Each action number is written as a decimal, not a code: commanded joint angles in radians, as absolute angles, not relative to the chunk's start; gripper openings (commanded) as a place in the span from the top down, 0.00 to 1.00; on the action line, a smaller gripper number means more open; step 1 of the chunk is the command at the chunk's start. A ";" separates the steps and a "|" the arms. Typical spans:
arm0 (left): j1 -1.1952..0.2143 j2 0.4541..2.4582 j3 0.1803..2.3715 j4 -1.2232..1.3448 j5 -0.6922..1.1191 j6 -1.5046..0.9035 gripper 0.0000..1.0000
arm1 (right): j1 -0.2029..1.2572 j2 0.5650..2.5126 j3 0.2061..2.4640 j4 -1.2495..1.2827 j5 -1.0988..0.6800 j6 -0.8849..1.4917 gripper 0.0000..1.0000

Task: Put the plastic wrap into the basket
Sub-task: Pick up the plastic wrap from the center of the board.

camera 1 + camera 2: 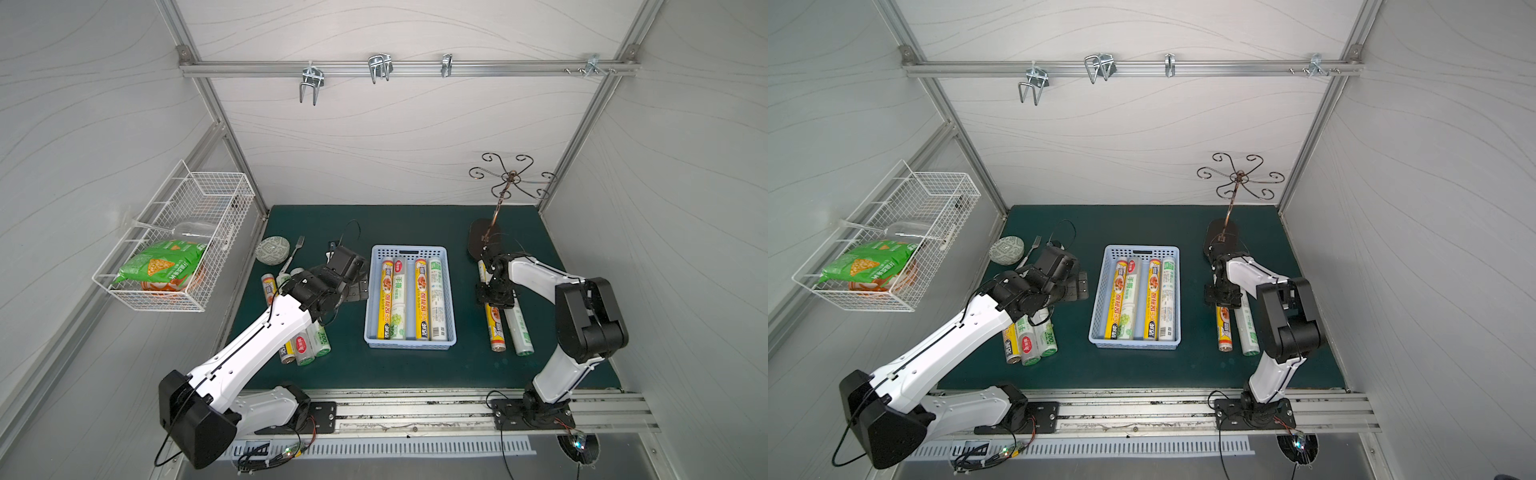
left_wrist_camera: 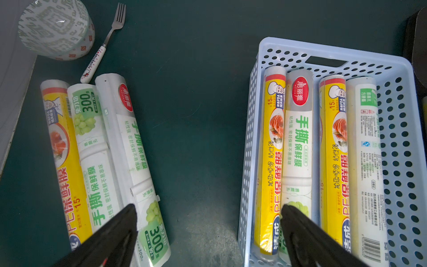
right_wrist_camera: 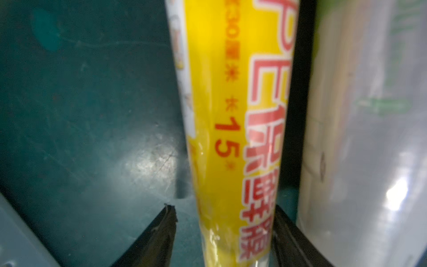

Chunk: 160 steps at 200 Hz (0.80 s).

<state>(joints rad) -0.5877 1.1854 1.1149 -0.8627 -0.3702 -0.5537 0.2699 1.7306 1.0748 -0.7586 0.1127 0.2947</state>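
A dark green counter (image 1: 415, 370) is seen from above, with two robot arms mounted at its near edge. Nearest, on the left, a cluster of plastic wrap rolls (image 1: 309, 345) is laid side by side, partly hidden under the left arm. On the right, a yellow roll (image 3: 231, 115) and a white-green roll (image 1: 519, 332) are laid just beside each other. In the middle, a light-blue basket (image 1: 409, 345) is set on the counter; four rolls (image 1: 422, 299) are laid lengthwise in it, yellow alternating with white-green.

The left gripper (image 2: 208, 231) is spread wide with nothing in it, above bare counter between the left cluster and the basket. The right gripper (image 3: 221, 215) is positioned low over the yellow roll with its jaws partly apart on either side. One finger is touching the wrapper and a narrow gap is left at the other, so the roll is not clamped.

Farther back, a fork (image 1: 294, 251) and a round patterned container (image 1: 272, 249) are seen at the left, and a metal stand with curled hooks (image 1: 509, 178) at the right. A white wire basket (image 1: 220, 195) is hung on the left wall.
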 commanded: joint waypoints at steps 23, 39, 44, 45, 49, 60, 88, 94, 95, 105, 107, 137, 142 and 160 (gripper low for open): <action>-0.581 1.194 1.108 -0.819 -0.361 -0.558 0.01 | 0.277 1.761 1.105 -0.754 0.077 0.290 0.40; -0.581 1.198 1.108 -0.818 -0.362 -0.559 0.01 | 0.278 1.766 1.109 -0.752 0.070 0.291 0.43; -0.583 1.198 1.108 -0.818 -0.361 -0.558 0.01 | 0.278 1.767 1.111 -0.752 0.068 0.290 0.44; -0.582 1.198 1.108 -0.818 -0.361 -0.559 0.01 | 0.278 1.767 1.112 -0.751 0.068 0.290 0.44; -0.582 1.199 1.108 -0.818 -0.361 -0.560 0.01 | 0.278 1.769 1.112 -0.750 0.068 0.291 0.45; -0.582 1.202 1.109 -0.818 -0.359 -0.560 0.01 | 0.278 1.772 1.116 -0.748 0.063 0.291 0.49; -0.581 1.202 1.112 -0.820 -0.359 -0.560 0.01 | 0.278 1.782 1.126 -0.751 0.035 0.295 0.63; -0.582 1.203 1.112 -0.820 -0.360 -0.560 0.01 | 0.277 1.781 1.126 -0.750 0.023 0.296 0.64; -0.582 1.203 1.112 -0.820 -0.359 -0.560 0.01 | 0.277 1.781 1.125 -0.751 0.022 0.295 0.64; -0.582 1.202 1.113 -0.821 -0.360 -0.558 0.01 | 0.277 1.775 1.124 -0.749 0.006 0.299 0.65; -0.581 1.202 1.114 -0.822 -0.360 -0.558 0.01 | 0.278 1.772 1.123 -0.750 0.002 0.299 0.65; -0.582 1.197 1.121 -0.830 -0.364 -0.557 0.01 | 0.277 1.743 1.122 -0.759 -0.040 0.306 0.68; -0.581 1.197 1.121 -0.831 -0.366 -0.556 0.01 | 0.277 1.736 1.123 -0.763 -0.049 0.309 0.69; -0.581 1.193 1.126 -0.835 -0.368 -0.555 0.01 | 0.279 1.706 1.120 -0.768 -0.086 0.317 0.70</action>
<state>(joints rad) -0.5869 1.1976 1.1084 -0.8566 -0.3626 -0.5537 0.2710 1.7615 1.1091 -0.7425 -0.0151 0.2989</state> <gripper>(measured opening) 0.993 0.432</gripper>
